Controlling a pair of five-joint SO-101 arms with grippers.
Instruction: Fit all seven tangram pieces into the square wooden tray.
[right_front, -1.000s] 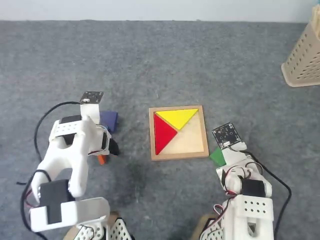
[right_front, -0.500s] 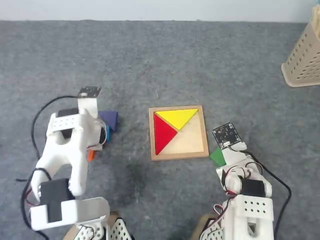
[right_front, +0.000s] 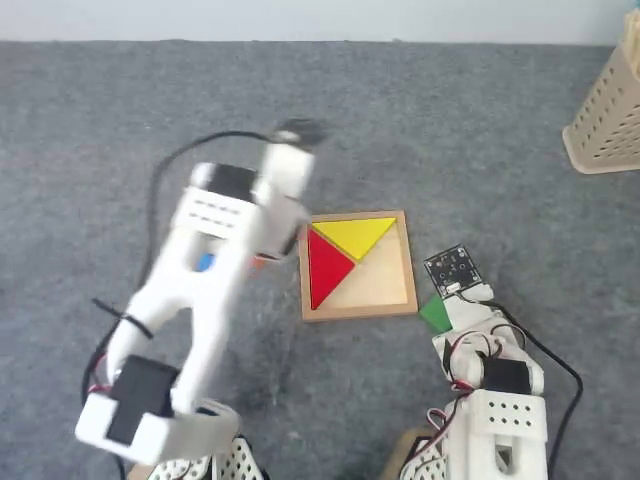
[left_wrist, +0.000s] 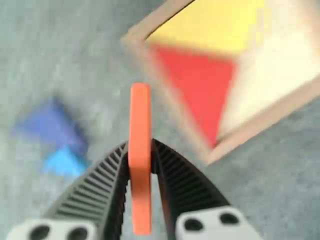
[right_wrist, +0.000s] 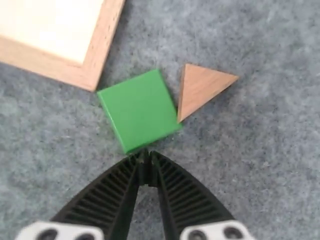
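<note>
The square wooden tray (right_front: 408, 262) lies mid-table with a yellow triangle (right_front: 352, 233) and a red triangle (right_front: 328, 266) in it. My left gripper (right_front: 268, 256) hangs just off the tray's left edge, shut on a thin orange piece (left_wrist: 140, 150) held on edge. Beside it in the left wrist view are the tray's rim (left_wrist: 260, 125), the red triangle (left_wrist: 200, 85) and the yellow triangle (left_wrist: 210, 25). My right gripper (right_wrist: 145, 167) is shut with nothing in it, its tips at the edge of a green square (right_wrist: 139, 110) (right_front: 435, 313) by the tray's corner (right_wrist: 97, 57).
A plain wooden triangle (right_wrist: 200, 85) lies touching the green square. A dark blue piece (left_wrist: 47, 125) and a light blue triangle (left_wrist: 65, 160) lie on the grey carpet left of the tray. A perforated beige container (right_front: 608, 110) stands at the far right.
My left arm has lifted the orange piece from the carpet and swung right, from beside the blue pieces to the tray's left edge. The right arm has not moved.
</note>
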